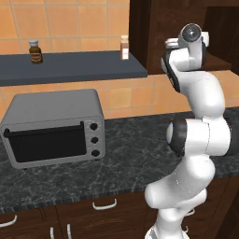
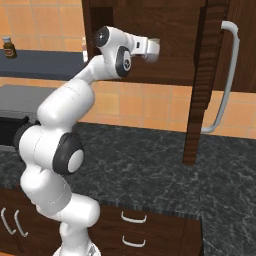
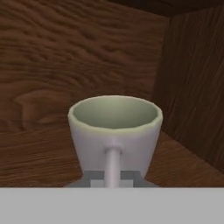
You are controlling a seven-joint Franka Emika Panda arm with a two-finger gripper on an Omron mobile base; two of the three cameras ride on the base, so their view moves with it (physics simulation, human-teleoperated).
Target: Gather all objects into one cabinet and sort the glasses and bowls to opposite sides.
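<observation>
closest to the hand camera stands the cup (image 3: 114,129), a pale grey-cream handled cup, upright on the wooden floor of the cabinet (image 3: 52,65). its mouth is round and open, the inside a pale greenish cream with nothing in it. its slim handle faces the camera and runs down between the tips of the gripper (image 3: 112,178), whose fingers are pressed together on that handle, pinching it.

the cup sits in the cabinet's right back part: the back wall of dark brown wavy-grained wood is just behind it, and the right side wall (image 3: 194,87) is near on its right. bare shelf floor lies open to the cup's left and in front of it.

in the right base view the white arm (image 2: 65,125) reaches up and forward, its hand inside the cabinet opening. the cabinet door (image 2: 200,80) stands swung out edge-on, carrying a long curved silver bar handle (image 2: 227,75), and hangs over the desk (image 2: 150,165) of dark marbled stone. the stretch of desk below the opening is bare.

in the left base view a grey toaster oven (image 1: 53,128) with three dark knobs sits on the desk to the left, well apart from the cabinet. above it a dark slate shelf (image 1: 70,67) holds two slim spice jars (image 1: 35,51), set apart from each other, against orange tiles.
</observation>
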